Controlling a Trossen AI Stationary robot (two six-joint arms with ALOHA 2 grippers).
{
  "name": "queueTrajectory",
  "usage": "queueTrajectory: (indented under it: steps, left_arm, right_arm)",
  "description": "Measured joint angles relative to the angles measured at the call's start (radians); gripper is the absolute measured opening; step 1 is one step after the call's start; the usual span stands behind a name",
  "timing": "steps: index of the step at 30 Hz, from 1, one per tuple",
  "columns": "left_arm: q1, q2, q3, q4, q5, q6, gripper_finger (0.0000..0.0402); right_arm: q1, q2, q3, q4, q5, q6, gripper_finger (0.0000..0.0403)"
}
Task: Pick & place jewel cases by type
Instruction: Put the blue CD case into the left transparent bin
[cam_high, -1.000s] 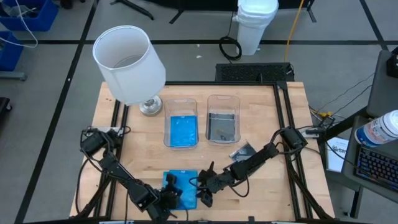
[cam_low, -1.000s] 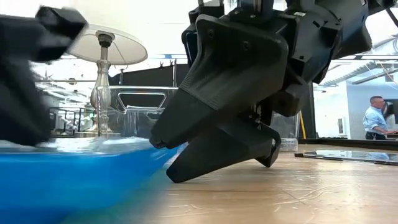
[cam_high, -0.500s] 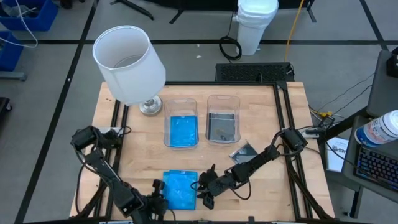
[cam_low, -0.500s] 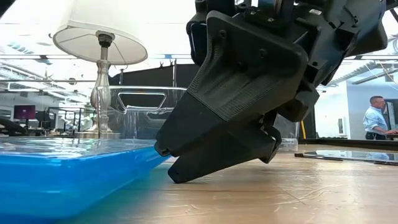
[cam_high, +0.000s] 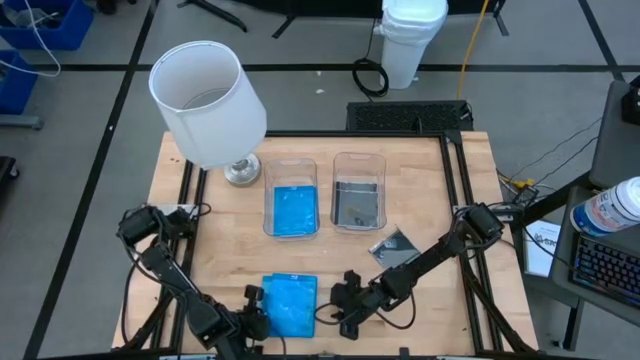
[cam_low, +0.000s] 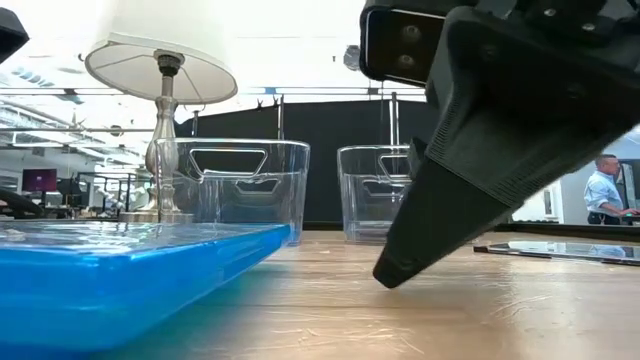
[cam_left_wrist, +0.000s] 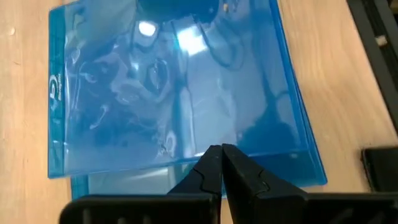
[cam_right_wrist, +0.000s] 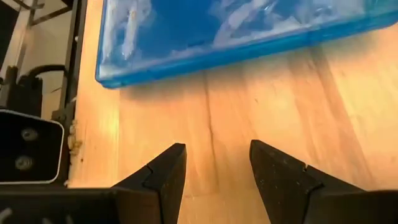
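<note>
At table's near edge: left pincer (cam_left_wrist: 221, 154) pressed together | right pincer (cam_right_wrist: 212, 163) spread | blue cases (cam_high: 290, 304) partly hidden.

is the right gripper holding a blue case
No, the right gripper has open, empty jaws over bare wood beside the blue case.

Grey floor (cam_high: 80, 130), white bin (cam_high: 412, 40), dark back wall (cam_low: 320, 150), person (cam_low: 606, 190)

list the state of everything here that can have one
left gripper: shut, empty, at the blue cases' edge
right gripper: open, empty, over bare wood
blue cases: stacked flat on table
dark case: flat on table
left tub: holds blue cases
right tub: holds dark cases
</note>
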Motion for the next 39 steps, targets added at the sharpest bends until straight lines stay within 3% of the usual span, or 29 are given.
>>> queueTrajectory:
  steps: [6, 11, 19, 39]
  left_arm:
    - [-0.003, -0.001, 0.000, -0.032, 0.008, -0.010, 0.0005]
    - [-0.007, -0.002, 0.000, -0.046, 0.015, -0.059, 0.0018]
    - [0.002, -0.002, 0.001, -0.046, 0.005, -0.062, 0.0008]
    - [0.022, -0.003, -0.060, -0.016, -0.014, -0.107, 0.0017]
  right_arm:
    - [0.005, -0.004, -0.018, 0.023, 0.016, 0.015, 0.0171]
    - [0.006, -0.006, -0.076, 0.119, 0.019, 0.043, 0.0171]
    - [0.005, -0.008, -0.173, 0.304, 0.019, 0.057, 0.0171]
    - [0.004, -0.018, -0.190, 0.354, -0.011, 0.028, 0.0171]
